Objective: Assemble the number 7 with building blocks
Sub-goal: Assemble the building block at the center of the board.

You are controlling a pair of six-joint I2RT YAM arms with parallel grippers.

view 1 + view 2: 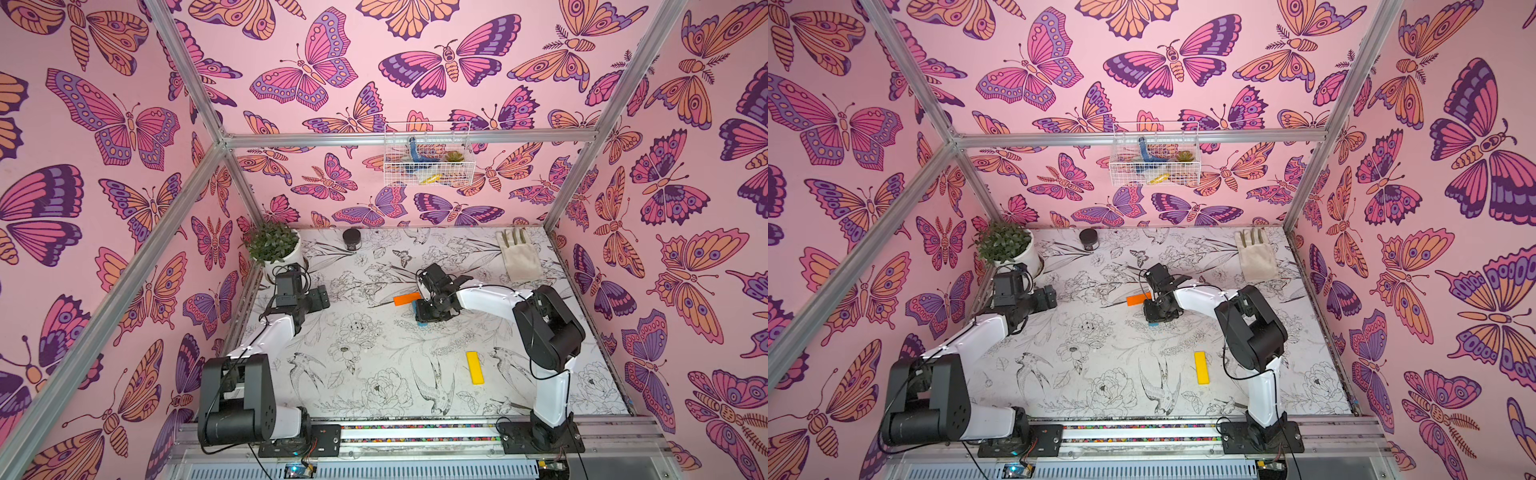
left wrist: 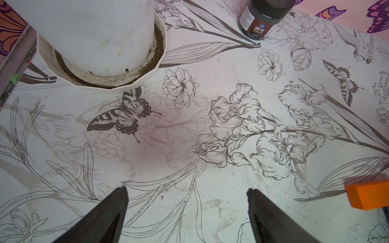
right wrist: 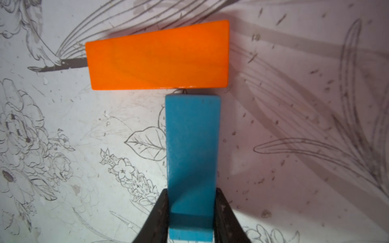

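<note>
Right wrist view: I see the blue bar (image 3: 192, 147) flat on the counter (image 3: 63, 126). One end sits just beside the long edge of the orange bar (image 3: 157, 61) at a right angle, with a thin gap between them. My right end effector (image 3: 192, 190) pinches the blue bar's long sides at its other end. In both top views the yellow bar (image 1: 474, 367) (image 1: 1200, 367) lies well apart, nearer the right arm's base. My left end effector (image 2: 187, 189) stands spread and empty near the white pot (image 2: 94, 42).
</note>
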